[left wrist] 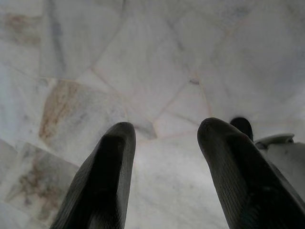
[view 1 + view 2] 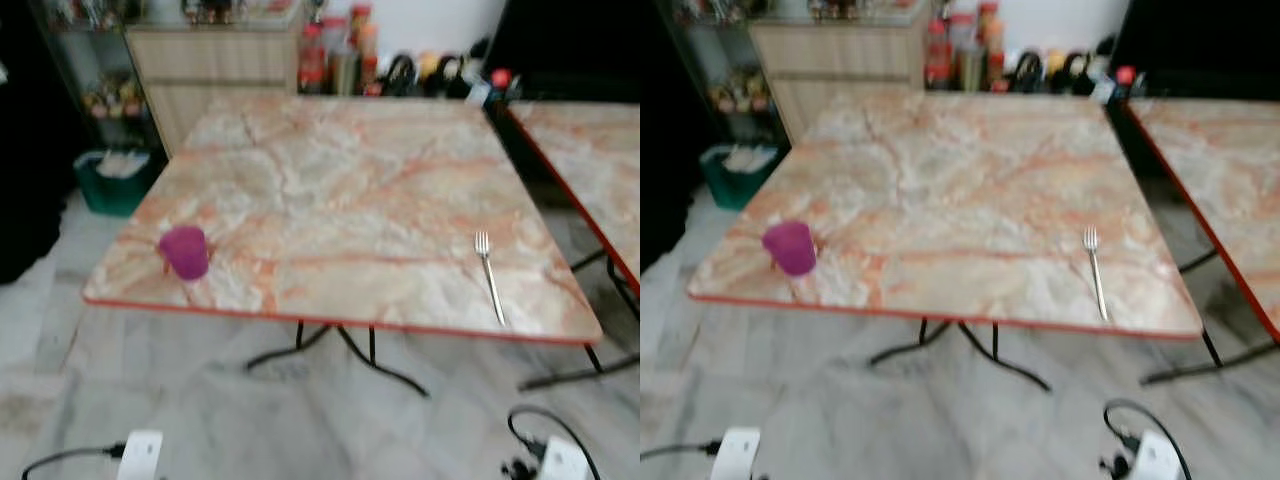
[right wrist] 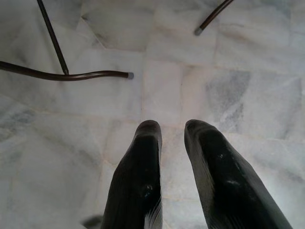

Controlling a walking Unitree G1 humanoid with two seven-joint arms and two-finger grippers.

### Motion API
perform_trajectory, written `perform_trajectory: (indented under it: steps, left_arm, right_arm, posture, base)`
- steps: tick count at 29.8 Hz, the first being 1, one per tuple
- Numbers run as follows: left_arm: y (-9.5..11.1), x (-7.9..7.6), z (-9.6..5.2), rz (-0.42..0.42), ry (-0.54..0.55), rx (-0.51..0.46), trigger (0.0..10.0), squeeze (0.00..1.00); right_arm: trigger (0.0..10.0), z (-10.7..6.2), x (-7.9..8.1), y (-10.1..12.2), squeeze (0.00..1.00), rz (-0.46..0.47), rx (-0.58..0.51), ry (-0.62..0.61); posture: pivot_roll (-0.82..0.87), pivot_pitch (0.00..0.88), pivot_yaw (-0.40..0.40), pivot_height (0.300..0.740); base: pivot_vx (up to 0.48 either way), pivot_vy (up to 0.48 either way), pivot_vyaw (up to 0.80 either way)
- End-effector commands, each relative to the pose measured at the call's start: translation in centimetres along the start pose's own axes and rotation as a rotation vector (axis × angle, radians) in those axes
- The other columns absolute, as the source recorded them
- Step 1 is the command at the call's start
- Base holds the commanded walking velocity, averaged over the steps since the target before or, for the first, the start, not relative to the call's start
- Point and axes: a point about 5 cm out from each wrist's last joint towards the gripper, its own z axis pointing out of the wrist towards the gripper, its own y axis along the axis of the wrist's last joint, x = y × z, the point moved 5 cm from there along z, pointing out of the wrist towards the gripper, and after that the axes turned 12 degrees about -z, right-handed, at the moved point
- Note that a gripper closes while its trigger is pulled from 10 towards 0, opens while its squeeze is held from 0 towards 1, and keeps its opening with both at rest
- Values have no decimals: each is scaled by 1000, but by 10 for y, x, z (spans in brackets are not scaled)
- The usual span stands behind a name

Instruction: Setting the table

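Note:
A marble-patterned table (image 2: 350, 190) with an orange rim stands in front of me. A purple cup (image 2: 185, 251) stands upright near its front left corner. A silver fork (image 2: 489, 276) lies near the front right edge, tines pointing away from me. Both arms hang low in front of the table. My left gripper (image 1: 167, 131) is open over the pale floor tiles, nothing between its fingers. My right gripper (image 3: 172, 129) points at the floor near the table's dark metal legs (image 3: 66, 75), its fingers a small gap apart and holding nothing.
A second marble table (image 2: 590, 160) stands close on the right, with a narrow gap between the two. A wooden cabinet (image 2: 215, 70), bottles (image 2: 335, 55) and a green bin (image 2: 115, 180) sit behind and to the left. Grey marble floor (image 2: 300, 420) lies before me.

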Motion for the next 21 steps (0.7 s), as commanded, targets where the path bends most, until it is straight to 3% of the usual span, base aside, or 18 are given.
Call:
perform_trajectory:
  steps: [1, 9, 12, 21]
  left_arm:
    - [-3, -4, 0, 4, -7, 12, 10000, 0]
    - [-2, -4, 0, 7, -8, 9, 10000, 0]
    - [-2, -5, 0, 7, -10, 8, 10000, 0]
    - [1, -7, 1, 11, -19, 6, 10000, 0]
  right_arm:
    - [10000, -1, -8, -1, 0, 1, 1, -16]
    - [10000, -1, -6, 8, 0, -39, -54, -1]
    - [10000, 0, -3, 15, 0, -106, -91, 43]
    - [10000, -1, -4, 26, 0, -133, -155, 23]
  posture:
    - [44, 9, 9, 740]
    - [29, 9, 13, 740]
    - [27, 10, 8, 740]
    - [-6, 13, 13, 740]
  base:
    - [251, 0, 0]
    - [0, 0, 0]
    - [0, 0, 0]
    - [0, 0, 0]
